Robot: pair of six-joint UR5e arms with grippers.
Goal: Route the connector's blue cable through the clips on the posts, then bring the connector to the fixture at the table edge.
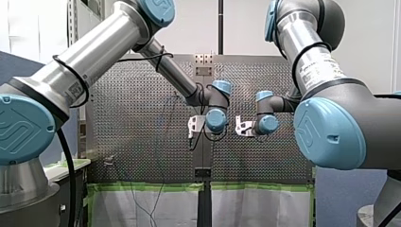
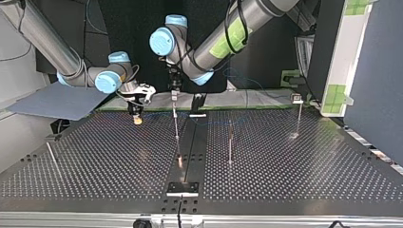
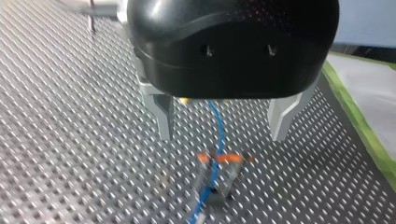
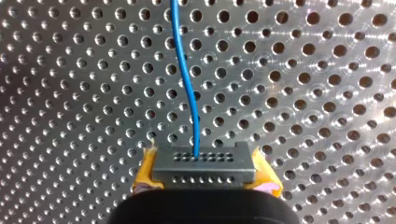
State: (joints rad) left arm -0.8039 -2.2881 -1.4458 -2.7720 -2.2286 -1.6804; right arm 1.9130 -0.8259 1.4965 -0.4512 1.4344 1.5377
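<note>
The connector (image 4: pixel 203 163), a dark grey block with rows of small holes, sat clamped between the yellow pads (image 4: pixel 145 173) of my right gripper (image 4: pixel 204 176), which had closed on its two ends. The blue cable (image 4: pixel 186 84) left the block's upper row of holes and ran ahead of the gripper in a gentle wave above the perforated table (image 2: pixel 294 161). In the top view I saw that gripper hanging at the view's left, close above the far part of the table and well apart from its near edge.

My left gripper (image 3: pixel 222 135) was wide open. Its grey metal fingers (image 3: pixel 161 114) stood well apart and had hold of nothing. The cable ran down between them, touching neither as far as I could see, to an orange-topped clip (image 3: pixel 224 158) just below the fingertips. It crossed the orange top and went on past the clip, but I could not tell whether it was seated in the clip, as that part was blurred. In the top view this gripper hovered right above a thin post (image 2: pixel 176 126) beside the table's middle strip, near my right gripper.

A second post (image 2: pixel 230 145) stood to the right of that one in the top view. A third post (image 2: pixel 299 111) stood farther right, toward the far edge, and a thin rod (image 2: pixel 51 156) rose at the view's left. A dark plate (image 2: pixel 183 187) lay on the middle strip at the table's near edge, well apart from both grippers.
</note>
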